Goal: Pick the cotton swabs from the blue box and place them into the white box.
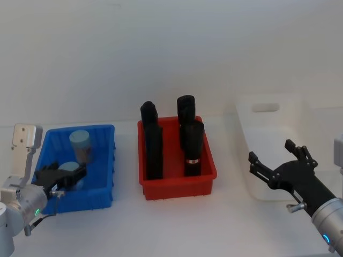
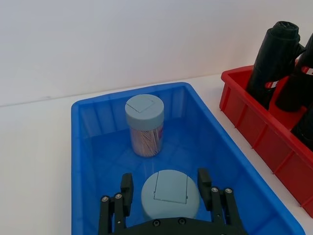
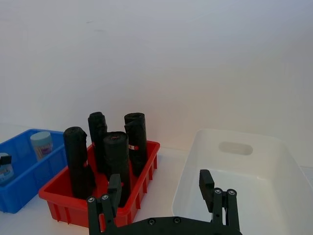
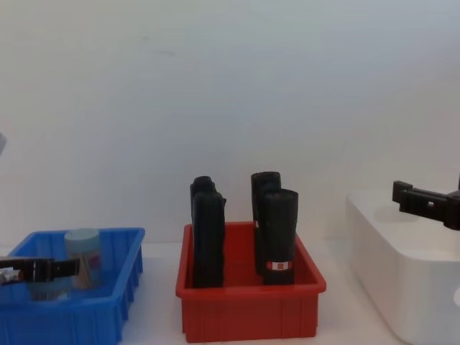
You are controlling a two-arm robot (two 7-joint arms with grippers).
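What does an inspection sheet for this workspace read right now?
Surface: white table.
Job's things: near jar and far jar upright in blue box; white box holds no jar.
Clutter: red bin with four upright black rolls.
Grippers: left gripper low in blue box, jaws open either side of near jar; right gripper open, by white box.
Cables: a thin dark one at the left gripper's wrist.
Surroundings: plain white wall.

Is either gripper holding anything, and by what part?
Nothing held yet. The left gripper straddles the near clear, blue-lidded cotton swab jar, open; the right gripper is open and empty.
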